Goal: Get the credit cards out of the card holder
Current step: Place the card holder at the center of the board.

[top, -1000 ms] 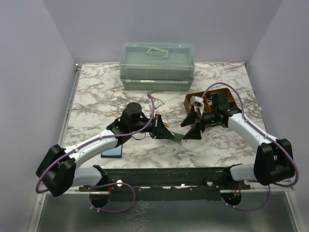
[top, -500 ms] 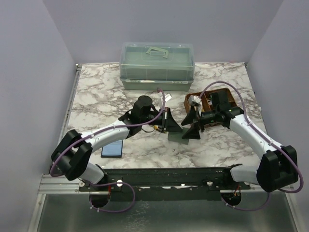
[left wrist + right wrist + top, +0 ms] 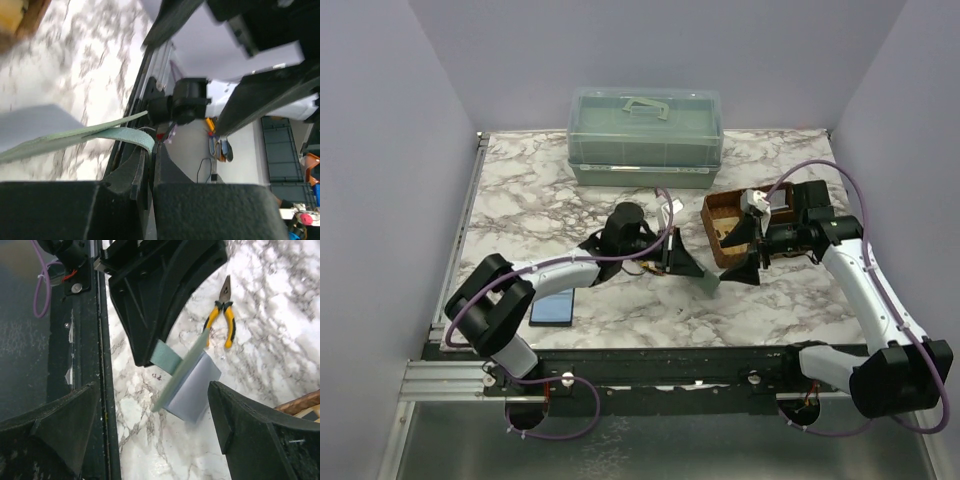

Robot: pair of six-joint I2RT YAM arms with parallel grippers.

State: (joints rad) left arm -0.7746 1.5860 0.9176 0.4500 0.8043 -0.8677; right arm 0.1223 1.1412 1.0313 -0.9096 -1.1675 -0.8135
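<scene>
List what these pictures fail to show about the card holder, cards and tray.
- Right wrist view: the card holder is edge-on, hiding its pockets, the card count, and whether the grey card is tucked in.
- Top view: the left gripper covers only the edge it grips; the rest is too small.
- The brown tray contents: covered by the right gripper from above, cut off by the frame edge in the right wrist view.

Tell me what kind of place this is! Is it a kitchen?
Not a kitchen: most likely a robot test bench in a lab. The left arm and right arm are bolted to a metal rail at a marble-look table, plain lilac walls box it in, and yellow-handled pliers lie on it.
</scene>
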